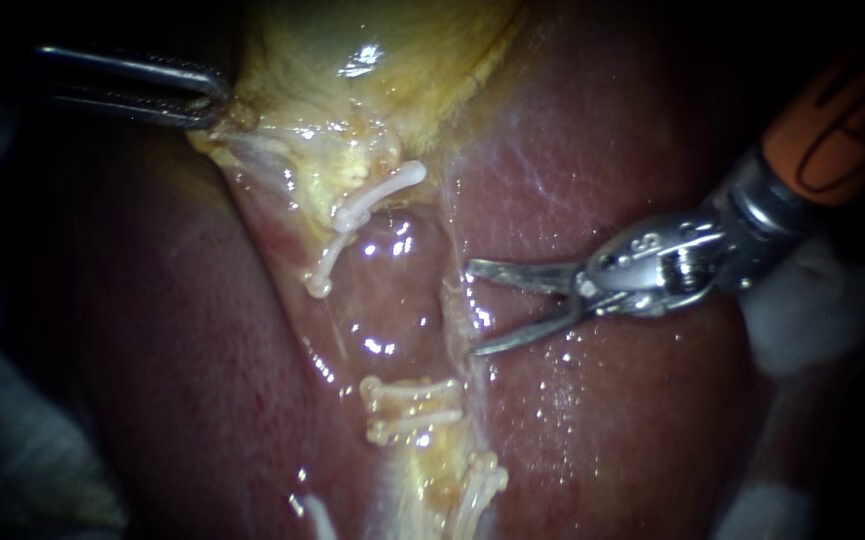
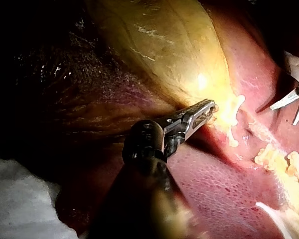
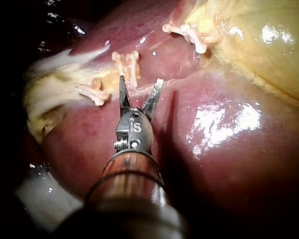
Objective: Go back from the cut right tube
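Note:
My right instrument (image 1: 472, 308) comes in from the right with its two thin blades open, nothing between them. The tips sit just right of a pale tissue edge (image 1: 455, 300) between two groups of white clips. The upper clips (image 1: 372, 205) lie below the yellow gallbladder (image 1: 382, 60); the lower clips (image 1: 412, 395) cross a yellowish stump. In the right wrist view the open blades (image 3: 141, 79) stand just short of the lower clips (image 3: 127, 62). My left instrument (image 1: 214, 100) is shut on the gallbladder's edge at upper left, as the left wrist view also shows (image 2: 209, 107).
Dark red liver (image 1: 152, 350) lies on both sides of the clipped strip. More clips (image 1: 477, 490) sit lower down on the yellowish tissue. White gauze (image 1: 812, 310) shows behind my right instrument's shaft and beside the liver (image 2: 20, 199).

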Motion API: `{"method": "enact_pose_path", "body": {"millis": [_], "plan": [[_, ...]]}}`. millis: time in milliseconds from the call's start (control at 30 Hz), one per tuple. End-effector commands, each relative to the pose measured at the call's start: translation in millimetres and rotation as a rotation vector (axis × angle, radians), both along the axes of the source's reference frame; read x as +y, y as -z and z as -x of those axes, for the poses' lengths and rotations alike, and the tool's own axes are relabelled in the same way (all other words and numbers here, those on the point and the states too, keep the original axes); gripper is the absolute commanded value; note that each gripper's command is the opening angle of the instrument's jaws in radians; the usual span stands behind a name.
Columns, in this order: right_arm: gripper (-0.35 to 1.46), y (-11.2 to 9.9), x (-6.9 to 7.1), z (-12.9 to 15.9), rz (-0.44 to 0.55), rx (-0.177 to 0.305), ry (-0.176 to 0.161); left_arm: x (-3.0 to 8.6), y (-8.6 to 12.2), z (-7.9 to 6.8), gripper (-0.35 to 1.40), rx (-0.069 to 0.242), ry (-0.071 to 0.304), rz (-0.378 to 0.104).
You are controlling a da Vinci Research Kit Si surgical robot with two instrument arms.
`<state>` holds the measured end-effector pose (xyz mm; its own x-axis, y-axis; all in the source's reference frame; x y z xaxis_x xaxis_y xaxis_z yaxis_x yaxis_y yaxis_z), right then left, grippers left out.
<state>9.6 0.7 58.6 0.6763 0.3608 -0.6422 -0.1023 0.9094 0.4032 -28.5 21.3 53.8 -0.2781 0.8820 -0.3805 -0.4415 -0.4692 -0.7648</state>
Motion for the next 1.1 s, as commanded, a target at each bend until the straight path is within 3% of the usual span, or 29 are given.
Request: {"method": "enact_pose_path", "body": {"millis": [33,100,233,700,967,1100], "plan": [[1.38,0.4,0.0,0.1,0.002,-0.022,0.007,0.0,-0.1,0.0,-0.35,0.000,0.000,0.000],[1.38,0.9,0.2,0.6,0.010,-0.057,0.018,-0.1,-0.3,0.1,-0.35,0.000,0.000,0.001],[1.40,1.1,0.4,1.0,0.019,-0.076,0.010,-0.5,-1.2,0.5,-0.35,0.003,0.002,0.007],[1.41,1.1,0.3,1.5,0.023,-0.076,0.012,-1.4,-6.0,3.0,-0.35,0.007,-0.014,0.022],[1.41,1.1,0.3,1.5,0.025,-0.077,0.011,-1.3,-6.2,3.0,-0.35,0.005,-0.017,0.022],[1.40,0.7,0.0,1.0,-0.013,-0.055,0.045,-1.0,-5.4,2.2,-0.35,0.001,-0.022,0.017]]}}
